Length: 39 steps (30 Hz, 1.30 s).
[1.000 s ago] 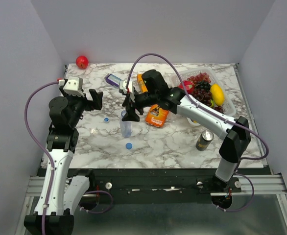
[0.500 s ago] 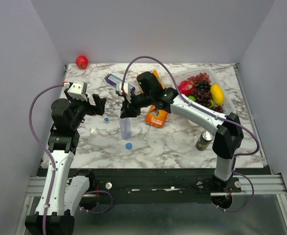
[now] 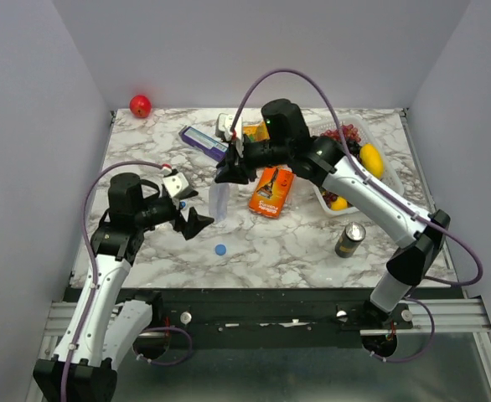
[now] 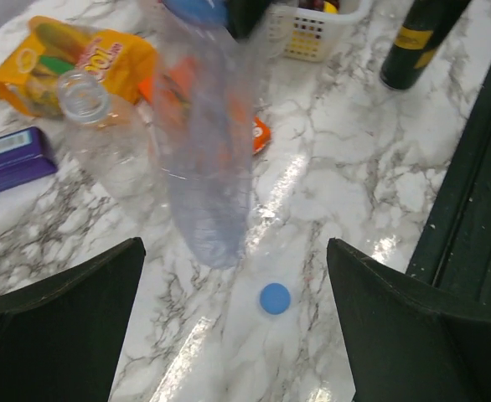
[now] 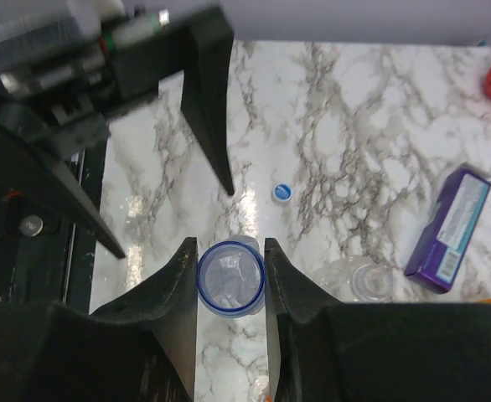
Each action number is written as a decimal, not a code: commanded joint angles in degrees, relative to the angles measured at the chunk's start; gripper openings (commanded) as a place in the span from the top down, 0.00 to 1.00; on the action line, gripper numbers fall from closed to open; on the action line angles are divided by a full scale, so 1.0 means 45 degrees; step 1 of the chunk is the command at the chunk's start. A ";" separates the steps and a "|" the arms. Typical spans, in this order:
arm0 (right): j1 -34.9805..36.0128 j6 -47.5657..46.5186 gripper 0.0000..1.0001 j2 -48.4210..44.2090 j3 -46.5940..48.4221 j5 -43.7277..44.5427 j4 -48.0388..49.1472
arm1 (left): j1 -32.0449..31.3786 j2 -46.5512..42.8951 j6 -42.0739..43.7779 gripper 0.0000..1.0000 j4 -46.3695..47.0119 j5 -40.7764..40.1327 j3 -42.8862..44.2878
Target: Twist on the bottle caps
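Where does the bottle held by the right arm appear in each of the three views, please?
Top external: bottle left of centre, tilted.
Left wrist: upper middle, tilted, blurred.
Right wrist: bottom centre, its blue-rimmed top between the jaws.
Shared landmark: the purple box.

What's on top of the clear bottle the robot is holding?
A blue cap sits on the bottle, pinched in the right tool. The tool's fingers hide the neck, so whether the cap is screwed tight cannot be seen.
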 commanded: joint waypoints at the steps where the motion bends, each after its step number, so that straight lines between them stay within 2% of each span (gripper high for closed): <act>1: -0.0127 0.0694 0.83 -0.0478 0.0933 0.0108 -0.0580 | -0.1617 0.0205 0.0700 0.01 0.0293 0.0246 -0.0539; 7: -0.0127 0.0967 0.82 -0.0439 0.1168 -0.0926 -0.0580 | -0.2460 0.0732 -0.0725 0.01 0.2949 -0.0695 -0.1203; 11: -0.0108 0.0987 0.82 -0.0322 0.1265 -0.1280 -0.0911 | -0.2480 0.0733 -0.1683 0.01 0.4648 -0.2683 -0.1691; 16: -0.0127 0.0674 0.82 -0.0458 0.0954 -0.0869 -0.1108 | -0.2480 0.0558 -0.1273 0.01 0.4319 -0.3860 -0.1438; 18: -0.0147 0.0674 0.82 -0.0614 0.0856 -0.1432 -0.1030 | -0.2480 0.0596 -0.0943 0.01 0.4242 -0.3240 -0.1477; 22: -0.0147 0.1103 0.81 -0.0596 0.0699 -0.2235 -0.0504 | -0.2499 0.1315 -0.1388 0.01 0.4727 0.0193 -0.1458; 26: -0.0127 0.1182 0.80 -0.0283 0.1108 -0.2763 -0.0366 | -0.2792 0.2255 -0.2620 0.04 0.5935 0.0711 -0.1166; 32: -0.0127 0.1104 0.80 -0.0263 0.1188 -0.2881 -0.0346 | -0.2832 0.2725 -0.2290 0.22 0.5630 0.0749 -0.0795; 33: -0.0146 0.1046 0.78 -0.0283 0.1149 -0.2823 -0.0346 | -0.2851 0.2686 -0.2270 0.28 0.5551 0.0749 -0.0794; 35: -0.0127 0.1045 0.73 -0.0380 0.0973 -0.2706 -0.0365 | -0.2832 0.2472 -0.2211 0.32 0.5433 0.0652 -0.0871; 36: -0.0127 0.1045 0.64 -0.0400 0.0934 -0.2570 -0.0366 | -0.2832 0.2413 -0.2231 0.38 0.5433 0.0497 -0.0891; 38: -0.0147 0.1142 0.51 -0.0536 0.0798 -0.2161 -0.0365 | -0.2832 0.2101 -0.2406 0.44 0.5065 0.0223 -0.0950; 39: -0.0127 0.1317 0.42 -0.0595 0.0797 -0.1424 -0.0366 | -0.2812 0.2023 -0.2465 0.47 0.5023 0.0028 -0.0969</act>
